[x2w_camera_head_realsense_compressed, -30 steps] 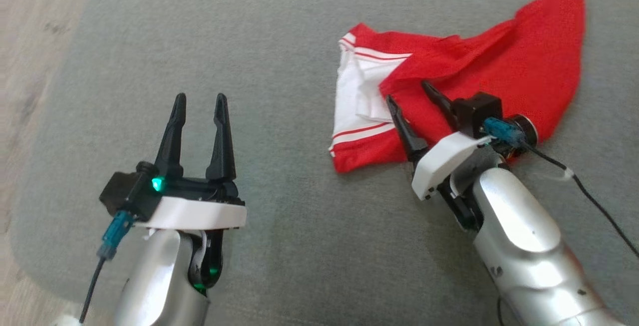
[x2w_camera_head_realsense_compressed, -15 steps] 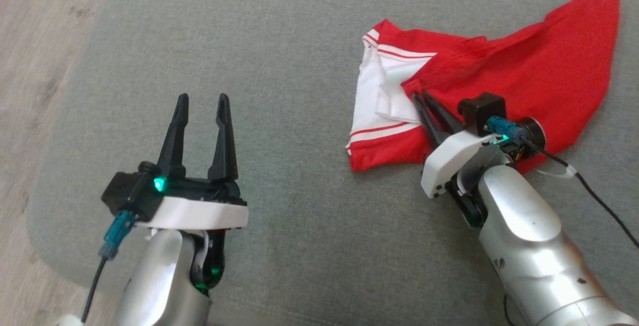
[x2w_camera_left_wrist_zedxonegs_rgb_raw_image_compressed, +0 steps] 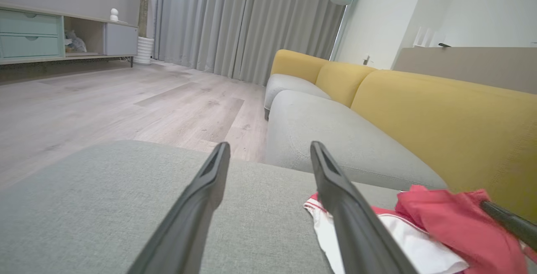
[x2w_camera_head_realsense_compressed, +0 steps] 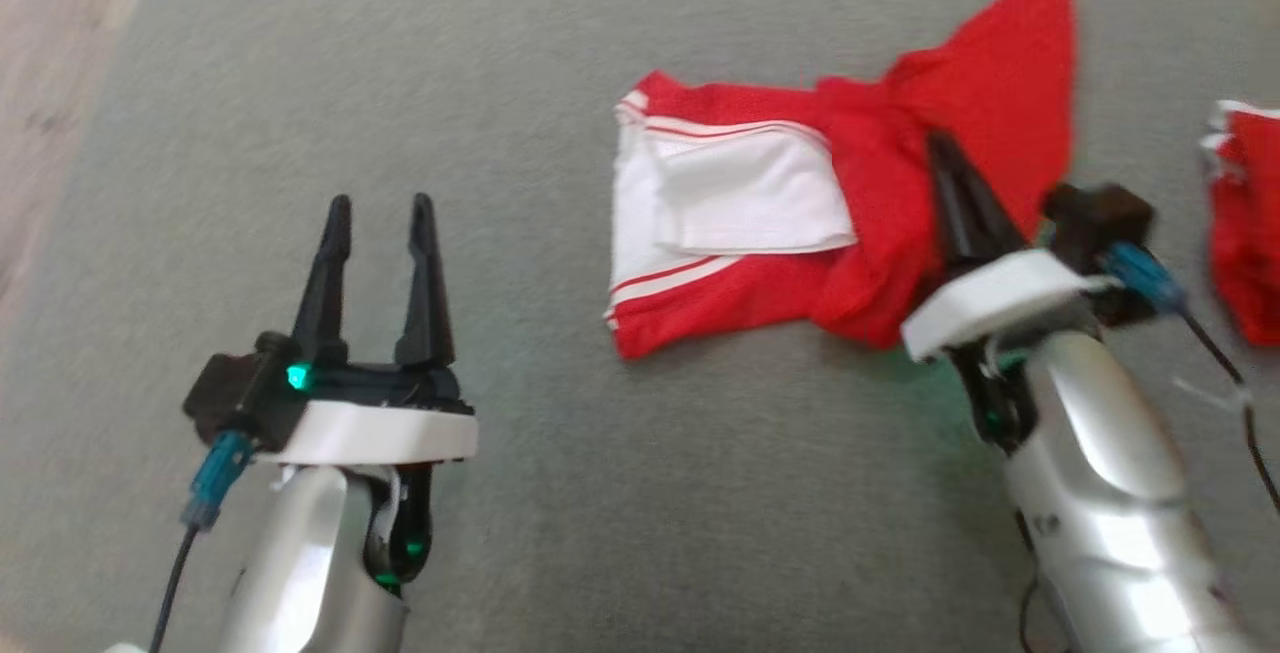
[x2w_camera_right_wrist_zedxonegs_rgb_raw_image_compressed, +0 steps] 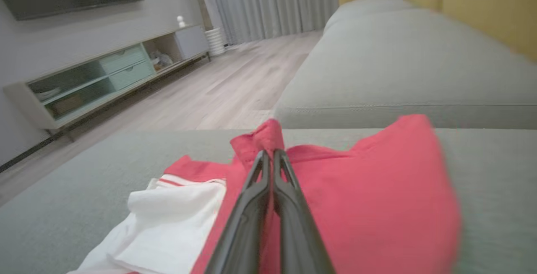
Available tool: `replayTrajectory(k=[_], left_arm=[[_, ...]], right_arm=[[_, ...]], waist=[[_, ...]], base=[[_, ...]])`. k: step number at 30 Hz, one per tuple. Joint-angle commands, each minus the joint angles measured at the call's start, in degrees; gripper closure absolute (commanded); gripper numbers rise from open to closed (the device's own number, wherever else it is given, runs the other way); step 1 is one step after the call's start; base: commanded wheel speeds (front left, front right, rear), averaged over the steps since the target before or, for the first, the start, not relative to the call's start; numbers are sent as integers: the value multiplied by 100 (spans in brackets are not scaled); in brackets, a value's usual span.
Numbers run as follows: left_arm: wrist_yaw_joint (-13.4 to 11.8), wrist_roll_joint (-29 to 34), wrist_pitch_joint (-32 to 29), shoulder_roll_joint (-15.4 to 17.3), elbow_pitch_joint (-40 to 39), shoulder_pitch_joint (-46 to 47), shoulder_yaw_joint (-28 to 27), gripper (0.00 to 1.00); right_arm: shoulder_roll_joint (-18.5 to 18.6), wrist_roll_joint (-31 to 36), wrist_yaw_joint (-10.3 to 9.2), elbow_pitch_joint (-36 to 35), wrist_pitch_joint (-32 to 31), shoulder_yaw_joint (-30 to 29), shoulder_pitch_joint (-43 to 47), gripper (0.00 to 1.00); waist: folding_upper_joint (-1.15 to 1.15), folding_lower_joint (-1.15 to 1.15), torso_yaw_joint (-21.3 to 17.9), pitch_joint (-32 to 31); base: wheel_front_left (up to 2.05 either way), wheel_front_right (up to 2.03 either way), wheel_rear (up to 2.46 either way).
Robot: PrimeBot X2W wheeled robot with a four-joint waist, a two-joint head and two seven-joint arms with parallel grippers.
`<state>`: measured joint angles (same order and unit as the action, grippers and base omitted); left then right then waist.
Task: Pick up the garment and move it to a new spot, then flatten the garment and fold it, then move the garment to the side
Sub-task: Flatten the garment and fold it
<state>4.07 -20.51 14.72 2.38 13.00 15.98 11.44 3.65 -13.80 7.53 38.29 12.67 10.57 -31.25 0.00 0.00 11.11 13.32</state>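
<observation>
Grey cushion [x2w_camera_head_realsense_compressed: 600, 513] is noted nearest, under the left gripper [x2w_camera_head_realsense_compressed: 380, 205], whose fingers are spread with nothing between them. Ahead and to its right the garment [x2w_camera_head_realsense_compressed: 740, 193], red with a white panel, is seen bunched. One red fold is pinched by the right gripper [x2w_camera_head_realsense_compressed: 938, 148], fingers pressed together on it. Flattening is judged under way; folding and setting aside are left.
</observation>
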Motion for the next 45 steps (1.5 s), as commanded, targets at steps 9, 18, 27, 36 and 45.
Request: replayTrajectory(k=[9,18,27,36,45], left_arm=[[44,202,28,50,-204,-85,-425,0],[74,276,28,50,-192,-123,-454,0],[152,408,28,70,-131,-24,-371,0],[320,1091,-637,511,335,681,998,0],[339,1578,-1166,706,1257,1720,2256,0]], right_arm=[[-78,-39,-4,-1117,28,-1113,1407,100],[-78,-202,-4,-1327,82,-1484,1799,0],[-78,-435,-4,-2193,227,-1087,2008,0],[-78,-571,-4,-2689,231,-808,2158,0],[-78,-726,-4,-2735,232,-562,1996,0]], waist=[[0,0,-974,-466],[0,0,-1308,-570],[0,0,-1361,-504],[0,0,-1547,-152],[0,0,-2035,265]], base=[[0,0,0],[0,0,0],[0,0,0],[0,0,0],[0,0,0]])
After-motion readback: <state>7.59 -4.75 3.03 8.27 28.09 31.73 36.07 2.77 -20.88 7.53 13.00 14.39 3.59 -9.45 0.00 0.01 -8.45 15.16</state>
